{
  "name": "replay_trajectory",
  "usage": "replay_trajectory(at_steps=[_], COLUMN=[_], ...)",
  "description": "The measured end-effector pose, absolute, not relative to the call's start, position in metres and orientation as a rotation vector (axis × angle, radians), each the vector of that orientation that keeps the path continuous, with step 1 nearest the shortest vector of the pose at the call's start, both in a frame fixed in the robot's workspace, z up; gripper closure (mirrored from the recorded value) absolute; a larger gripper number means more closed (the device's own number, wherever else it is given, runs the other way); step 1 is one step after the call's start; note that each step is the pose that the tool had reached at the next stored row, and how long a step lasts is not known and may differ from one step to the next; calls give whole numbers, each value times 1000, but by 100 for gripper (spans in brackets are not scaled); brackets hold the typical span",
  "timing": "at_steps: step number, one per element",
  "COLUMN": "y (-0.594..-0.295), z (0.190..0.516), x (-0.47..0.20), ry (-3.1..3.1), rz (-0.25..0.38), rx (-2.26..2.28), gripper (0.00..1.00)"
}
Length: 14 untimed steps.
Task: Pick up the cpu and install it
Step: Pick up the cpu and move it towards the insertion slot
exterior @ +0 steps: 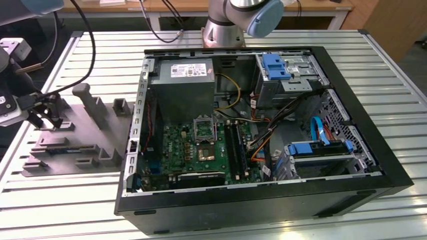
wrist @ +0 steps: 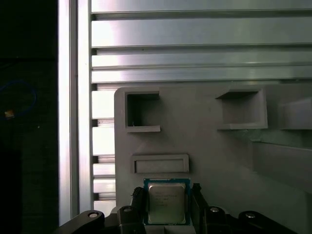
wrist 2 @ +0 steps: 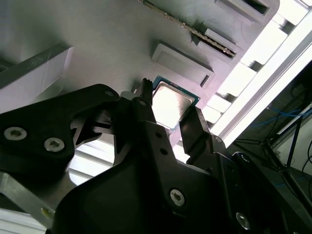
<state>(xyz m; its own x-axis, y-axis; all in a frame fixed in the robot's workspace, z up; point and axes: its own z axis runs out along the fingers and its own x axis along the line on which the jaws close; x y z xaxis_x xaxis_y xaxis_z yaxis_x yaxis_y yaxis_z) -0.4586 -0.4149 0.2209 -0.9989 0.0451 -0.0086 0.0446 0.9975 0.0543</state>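
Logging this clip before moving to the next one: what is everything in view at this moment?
table: one, silver slatted aluminium, under everything
computer case: one, black, open, on the table
motherboard: one, green, inside the case
power supply box: one, grey with a white label, inside the case next to the motherboard
drive brackets: two, blue, in the case toward the exterior view's right
fixture tray: one, grey, on the table at the exterior view's left of the case
cpu: one, silver top, lying on the fixture tray
arm: one, grey and blue, at the table's far edge
gripper: one, black, at the cpu
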Motion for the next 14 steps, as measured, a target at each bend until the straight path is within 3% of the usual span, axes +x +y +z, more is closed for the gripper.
replay_trajectory(at_steps=[14], y=[-415], z=[227], x=[-459], ry=[3130], rz=[85], rx=[70], gripper=[53])
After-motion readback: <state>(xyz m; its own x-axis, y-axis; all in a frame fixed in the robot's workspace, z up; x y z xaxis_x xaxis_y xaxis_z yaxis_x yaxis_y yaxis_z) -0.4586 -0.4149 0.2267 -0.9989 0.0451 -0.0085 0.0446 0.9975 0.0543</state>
